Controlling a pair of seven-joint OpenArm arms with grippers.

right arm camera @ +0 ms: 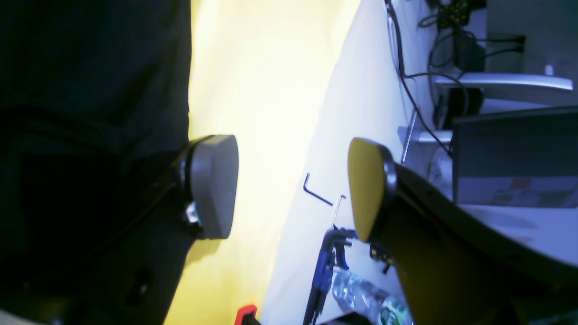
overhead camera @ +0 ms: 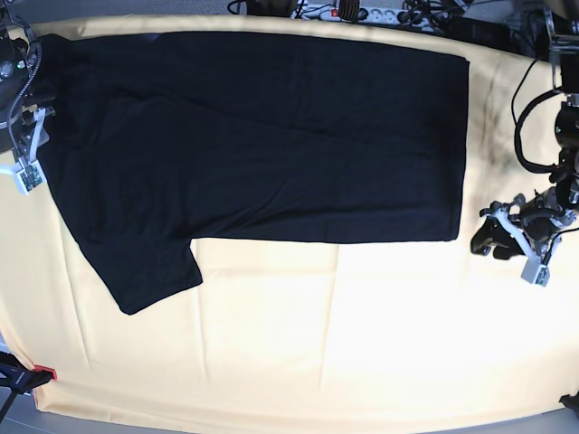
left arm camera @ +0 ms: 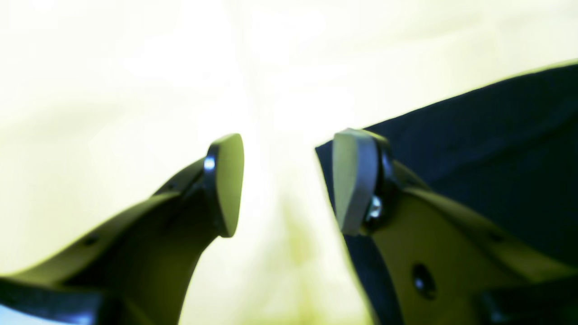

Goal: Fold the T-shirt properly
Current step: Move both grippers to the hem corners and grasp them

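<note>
The T-shirt lies spread on the cloth, between the left gripper and right gripper.

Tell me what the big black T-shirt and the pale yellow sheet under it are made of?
The big black T-shirt looks like soft, matte knit cloth, probably cotton: it lies limp with shallow creases and no shine. The pale yellow sheet beneath also looks like thin woven fabric: it shows faint fold lines and drapes over the table edge. The exact fibre of either cannot be told.
</note>
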